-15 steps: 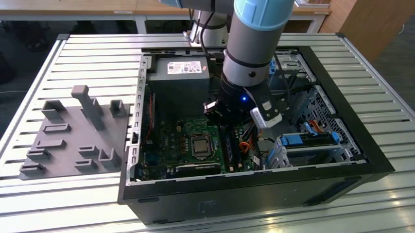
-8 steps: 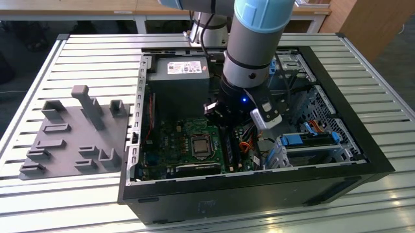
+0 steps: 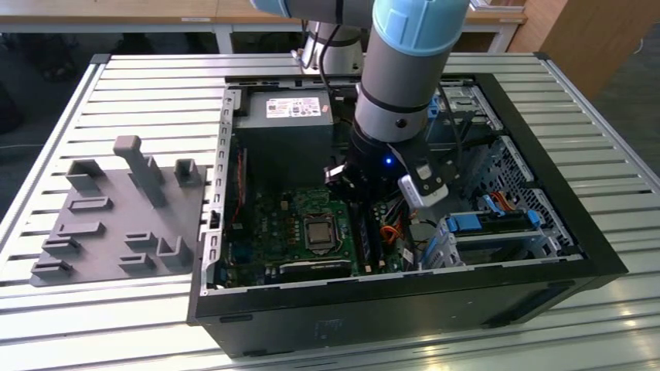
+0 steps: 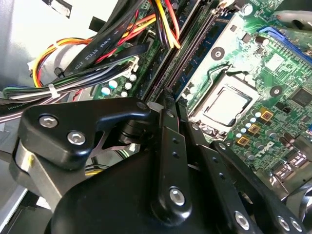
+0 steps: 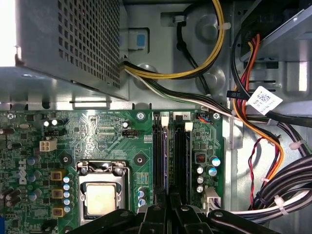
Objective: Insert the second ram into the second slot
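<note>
First wrist view: we see the gripper (image 5: 169, 208) clenched on the ram (image 5: 166, 161), which is upright in a slot beside the socket (image 5: 102, 197).
Risk: an uneven push could leave one end proud, with the clip (image 5: 165, 121) unlatched.
Cables (image 5: 265, 192): close by, so we'd watch for a snag.

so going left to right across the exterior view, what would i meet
grey fixture → case's left wall → cpu socket → orange cables → blue bracket → case's right wall
</note>
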Controlling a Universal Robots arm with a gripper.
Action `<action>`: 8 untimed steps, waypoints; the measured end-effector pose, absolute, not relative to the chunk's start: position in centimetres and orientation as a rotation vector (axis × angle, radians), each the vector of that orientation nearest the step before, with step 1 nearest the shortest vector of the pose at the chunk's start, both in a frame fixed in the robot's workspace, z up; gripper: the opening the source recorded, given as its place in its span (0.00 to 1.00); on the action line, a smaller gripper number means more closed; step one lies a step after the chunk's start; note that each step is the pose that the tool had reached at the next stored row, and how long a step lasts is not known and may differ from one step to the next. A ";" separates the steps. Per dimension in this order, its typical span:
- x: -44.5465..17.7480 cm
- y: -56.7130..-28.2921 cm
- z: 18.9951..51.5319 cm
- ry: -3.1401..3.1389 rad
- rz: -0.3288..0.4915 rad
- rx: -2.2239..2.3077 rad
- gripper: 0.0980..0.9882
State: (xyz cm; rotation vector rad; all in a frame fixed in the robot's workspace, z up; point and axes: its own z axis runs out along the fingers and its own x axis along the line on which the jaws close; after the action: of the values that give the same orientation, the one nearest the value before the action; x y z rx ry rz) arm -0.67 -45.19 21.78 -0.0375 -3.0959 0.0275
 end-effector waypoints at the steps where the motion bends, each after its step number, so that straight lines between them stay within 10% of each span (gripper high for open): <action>1: -0.7 -45.2 21.8 -3.096 0.028 -0.038 0.04; 8: -0.7 -45.3 21.6 -3.096 0.028 -0.038 0.04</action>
State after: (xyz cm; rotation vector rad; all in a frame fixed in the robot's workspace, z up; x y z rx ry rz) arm -0.67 -45.29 21.62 -0.0375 -3.0959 0.0275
